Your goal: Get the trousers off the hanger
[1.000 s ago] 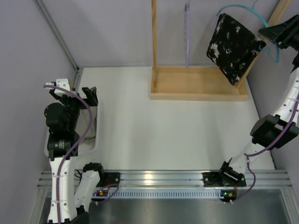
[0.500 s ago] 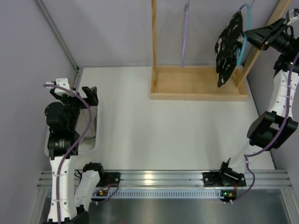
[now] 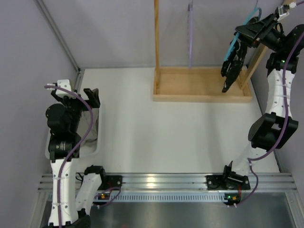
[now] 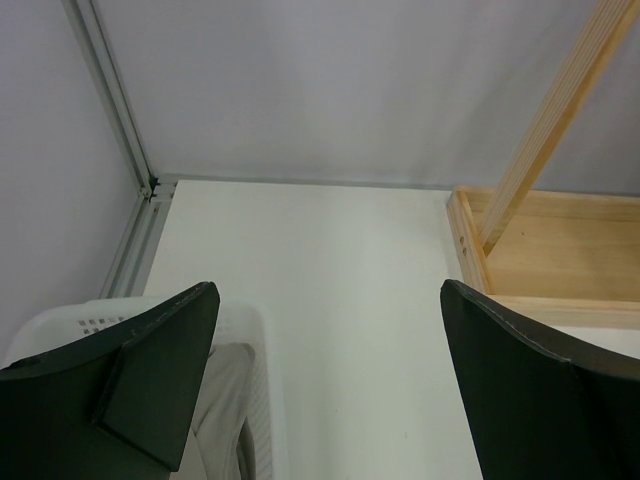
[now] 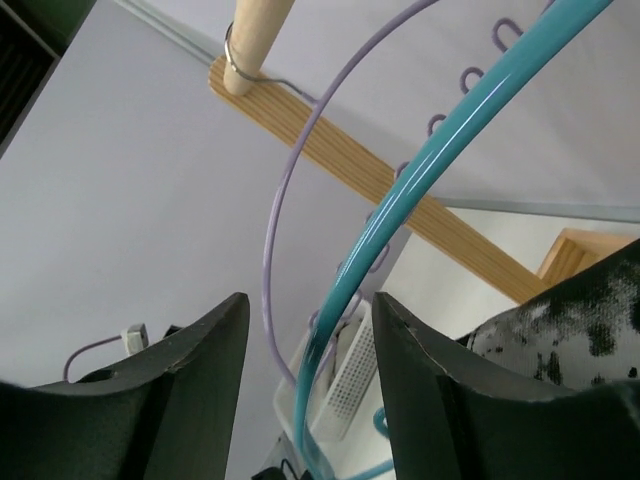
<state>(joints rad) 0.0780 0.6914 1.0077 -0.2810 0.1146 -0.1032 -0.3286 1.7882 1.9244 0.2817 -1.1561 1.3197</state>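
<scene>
A wooden rack (image 3: 199,98) stands at the back of the surface (image 3: 166,137), with a lilac hanger (image 3: 190,33) dangling inside it. Far left, a white basket (image 3: 98,142) sits below the left tool (image 4: 330,290), whose jaws are wide apart and empty. The right tool (image 5: 310,300) straddles the teal hanger (image 5: 440,130); I cannot tell if it grips. The trousers (image 3: 232,66), black flecked with white, hang edge-on from the teal hanger over the rack's right end.

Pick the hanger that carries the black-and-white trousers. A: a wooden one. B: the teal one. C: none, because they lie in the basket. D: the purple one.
B: the trousers hang on the teal hanger, while the purple hanger hangs bare from the rail.
</scene>
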